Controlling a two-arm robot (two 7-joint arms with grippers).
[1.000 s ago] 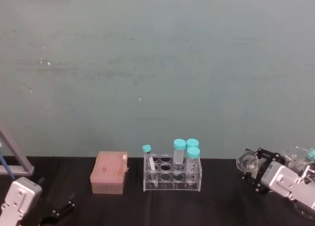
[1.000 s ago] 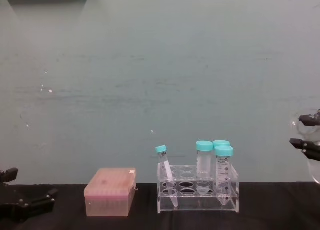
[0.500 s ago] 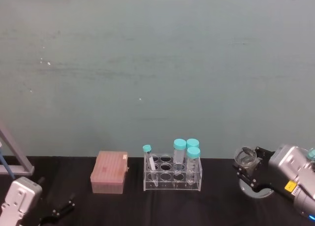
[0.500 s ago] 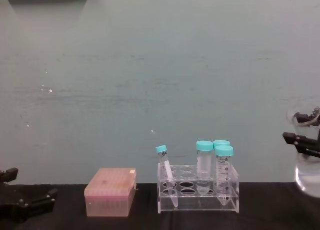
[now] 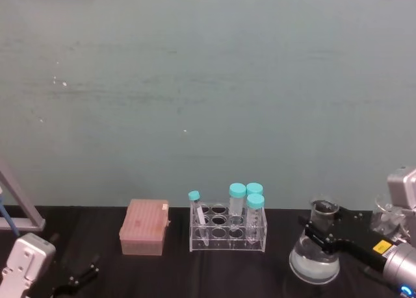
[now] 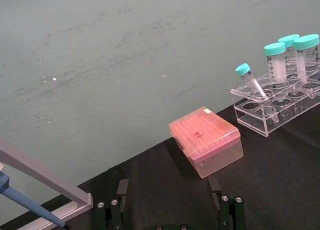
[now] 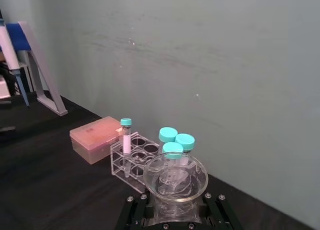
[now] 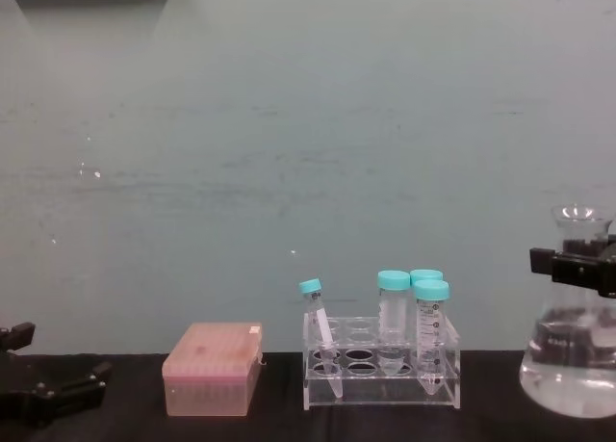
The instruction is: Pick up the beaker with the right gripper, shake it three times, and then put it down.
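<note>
Gripping the beaker by its narrow neck, the right gripper has both fingers closed on the glass, reaching in from the right over the black table. The beaker stands upright, well to the right of the tube rack; whether its wide base touches the table I cannot tell. The left gripper sits low at the left, fingers spread open, near the pink box

Obstacles, left to right: pink box, tube rack, flask nearer the front; a gap stood between each pair. Black tabletop lay open in front of box and rack.
</note>
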